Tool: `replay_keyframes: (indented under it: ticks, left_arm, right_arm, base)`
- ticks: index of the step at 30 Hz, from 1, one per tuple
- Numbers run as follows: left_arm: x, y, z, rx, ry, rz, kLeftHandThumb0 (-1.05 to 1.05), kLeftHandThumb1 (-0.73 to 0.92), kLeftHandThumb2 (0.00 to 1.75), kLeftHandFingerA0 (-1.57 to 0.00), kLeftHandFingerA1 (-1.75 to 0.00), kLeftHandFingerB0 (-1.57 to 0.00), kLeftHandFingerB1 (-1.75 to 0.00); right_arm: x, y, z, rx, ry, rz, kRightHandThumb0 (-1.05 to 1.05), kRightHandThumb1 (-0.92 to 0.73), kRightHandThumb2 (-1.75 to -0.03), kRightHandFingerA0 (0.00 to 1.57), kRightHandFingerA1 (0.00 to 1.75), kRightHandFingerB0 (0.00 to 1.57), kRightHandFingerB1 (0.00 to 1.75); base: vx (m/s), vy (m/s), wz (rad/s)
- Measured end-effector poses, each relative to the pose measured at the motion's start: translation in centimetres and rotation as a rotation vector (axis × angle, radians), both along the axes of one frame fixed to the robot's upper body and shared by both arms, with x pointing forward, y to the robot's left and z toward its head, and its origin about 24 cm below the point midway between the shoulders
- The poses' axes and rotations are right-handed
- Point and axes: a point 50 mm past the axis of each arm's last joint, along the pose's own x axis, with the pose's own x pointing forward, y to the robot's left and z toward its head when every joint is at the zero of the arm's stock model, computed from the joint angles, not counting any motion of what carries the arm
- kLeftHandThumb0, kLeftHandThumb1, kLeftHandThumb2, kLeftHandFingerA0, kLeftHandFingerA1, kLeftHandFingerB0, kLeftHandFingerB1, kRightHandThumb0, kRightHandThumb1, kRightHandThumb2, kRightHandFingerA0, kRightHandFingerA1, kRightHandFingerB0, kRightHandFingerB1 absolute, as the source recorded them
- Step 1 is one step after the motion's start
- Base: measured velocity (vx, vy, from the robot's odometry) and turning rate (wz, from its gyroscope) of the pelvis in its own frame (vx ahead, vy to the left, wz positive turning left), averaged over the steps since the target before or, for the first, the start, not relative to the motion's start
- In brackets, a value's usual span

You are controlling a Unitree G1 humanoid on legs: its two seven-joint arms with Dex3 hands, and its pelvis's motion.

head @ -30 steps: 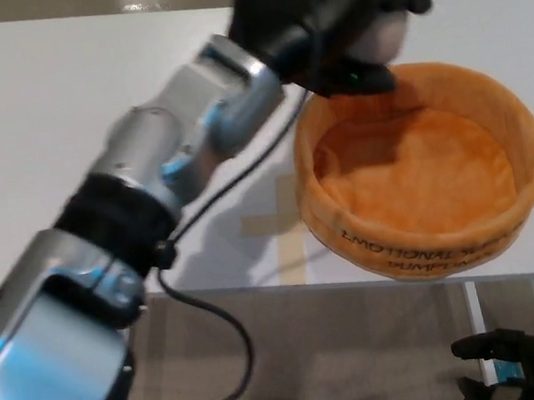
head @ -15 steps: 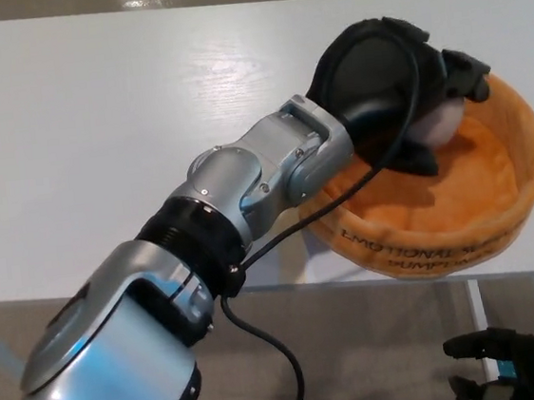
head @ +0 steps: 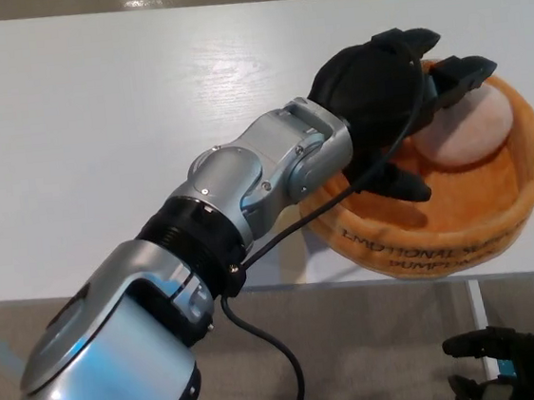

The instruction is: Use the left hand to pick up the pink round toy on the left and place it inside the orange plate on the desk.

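The pink round toy [head: 467, 129] lies inside the orange plate [head: 461, 227], toward its far right side. My left hand [head: 392, 101] hovers over the plate's left part, fingers spread apart and nothing held; two fingers [head: 459, 75] reach toward the toy's top edge and the thumb [head: 401, 184] points down over the plate's floor. My right hand [head: 504, 380] shows only partly at the bottom right, below the table edge; its state is not readable.
The white table [head: 97, 132] stretches to the left and behind. The plate sits near the table's front edge [head: 257, 285]. My left forearm [head: 255, 177] crosses the table diagonally, with a black cable [head: 273, 352] hanging below it.
The left hand, which held the toy over the plate, has spread its fingers; the toy now rests free in the plate.
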Motion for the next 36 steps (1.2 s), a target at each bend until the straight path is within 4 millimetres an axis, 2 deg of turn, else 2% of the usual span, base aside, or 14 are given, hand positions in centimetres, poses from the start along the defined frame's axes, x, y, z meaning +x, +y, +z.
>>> replay_keyframes:
  ticks: [7, 12, 13, 15, 16, 17, 18, 19, 22, 23, 27, 28, 34, 36]
  left_arm:
    - [-0.2, -0.3, 0.8, 0.035, 0.039, -0.006, -0.98, 0.68, 1.12, 0.0, -0.05, 0.0, -0.08]
    - [-0.7, 0.1, 3.8, -0.017, 0.009, -0.035, -1.01, 0.65, 1.08, 0.0, 0.0, 0.0, -0.08]
    - [-0.9, 0.3, 4.6, -0.043, -0.001, -0.044, -1.01, 0.72, 0.64, 0.0, -0.01, 0.0, -0.22]
    - [-1.3, 1.0, 6.3, -0.098, -0.026, -0.064, -0.96, 0.69, 0.63, 0.0, -0.05, 0.0, -0.25]
    - [-1.5, 1.2, 6.8, -0.118, -0.033, -0.071, -0.94, 0.52, 0.79, 0.0, 0.0, -0.02, -0.2]
    - [-1.5, 1.2, 6.8, -0.118, -0.033, -0.071, -0.94, 0.52, 0.79, 0.0, 0.0, -0.02, -0.2]
    - [-2.1, 2.0, 8.4, -0.189, -0.059, -0.094, -0.74, 0.44, 0.88, 0.0, -0.14, -0.01, -0.24]
    - [-2.3, 2.3, 8.8, -0.209, -0.066, -0.1, -0.74, 0.44, 0.88, 0.0, -0.14, -0.01, -0.24]
    - [-3.1, 3.4, 10.2, -0.28, -0.09, -0.121, -0.6, 0.39, 0.72, -0.06, -0.21, -0.11, -0.32]
    - [-3.3, 4.0, 10.6, -0.308, -0.095, -0.126, -0.28, 0.25, 0.82, -0.01, -0.5, 0.0, -0.46]
    - [-4.1, 5.7, 11.4, -0.375, -0.107, -0.136, -0.25, 0.28, 0.83, -0.02, -0.5, 0.0, -0.46]
    - [-4.4, 6.4, 11.6, -0.4, -0.108, -0.138, -0.42, 0.36, 0.58, -0.09, -0.35, -0.2, -0.34]
    - [-5.5, 9.4, 11.6, -0.474, -0.103, -0.13, -0.4, 0.38, 0.61, -0.16, -0.41, -0.28, -0.37]
    - [-5.9, 10.4, 11.5, -0.493, -0.098, -0.124, -0.34, 0.48, 0.55, -0.15, -0.34, -0.32, -0.32]
  right_arm:
    - [0.1, 0.0, 0.1, 0.0, -0.003, 0.001, -0.21, -0.45, -0.83, 0.73, 0.89, 0.6, 0.78]
    - [0.1, 0.0, 0.1, 0.001, -0.003, 0.0, -0.21, -0.45, -0.83, 0.72, 0.89, 0.6, 0.78]
    - [0.1, 0.0, 0.1, 0.001, -0.004, 0.0, -0.23, -0.45, -0.84, 0.72, 0.88, 0.59, 0.77]
    - [0.2, 0.1, 0.1, 0.002, -0.004, 0.0, -0.22, -0.45, -0.84, 0.7, 0.87, 0.59, 0.77]
    - [0.2, 0.1, 0.1, 0.001, -0.004, 0.0, -0.21, -0.45, -0.84, 0.71, 0.88, 0.58, 0.76]
    - [0.2, 0.1, 0.1, 0.001, -0.004, 0.0, -0.21, -0.45, -0.84, 0.71, 0.88, 0.58, 0.76]
    - [0.2, 0.1, 0.1, 0.001, -0.006, 0.002, -0.21, -0.45, -0.83, 0.73, 0.89, 0.59, 0.77]
    - [0.2, 0.1, 0.1, 0.001, -0.006, 0.002, -0.21, -0.45, -0.83, 0.73, 0.89, 0.59, 0.77]
    - [0.3, 0.1, 0.2, 0.0, -0.008, 0.003, -0.2, -0.45, -0.83, 0.7, 0.87, 0.59, 0.77]
    - [0.3, 0.1, 0.2, -0.001, -0.009, 0.003, -0.2, -0.45, -0.83, 0.7, 0.87, 0.59, 0.77]
    - [0.4, 0.1, 0.3, -0.001, -0.011, 0.004, -0.2, -0.45, -0.83, 0.72, 0.88, 0.59, 0.77]
    - [0.4, 0.1, 0.3, -0.002, -0.012, 0.005, -0.2, -0.45, -0.84, 0.7, 0.87, 0.59, 0.77]
    - [0.5, 0.1, 0.3, -0.002, -0.013, 0.005, -0.22, -0.44, -0.83, 0.73, 0.9, 0.62, 0.79]
    - [0.5, 0.1, 0.4, -0.003, -0.014, 0.006, -0.22, -0.45, -0.83, 0.74, 0.91, 0.62, 0.79]
  base:
    - [0.0, 0.0, 0.0]
    - [0.0, 0.0, 0.0]
    - [0.0, 0.0, 0.0]
    - [0.0, 0.0, 0.0]
    - [0.0, 0.0, 0.0]
    - [0.0, 0.0, 0.0]
    - [0.0, 0.0, 0.0]
    - [0.0, 0.0, 0.0]
    - [0.0, 0.0, 0.0]
    - [0.0, 0.0, 0.0]
    - [0.0, 0.0, 0.0]
    - [0.0, 0.0, 0.0]
    - [0.0, 0.0, 0.0]
    - [0.0, 0.0, 0.0]
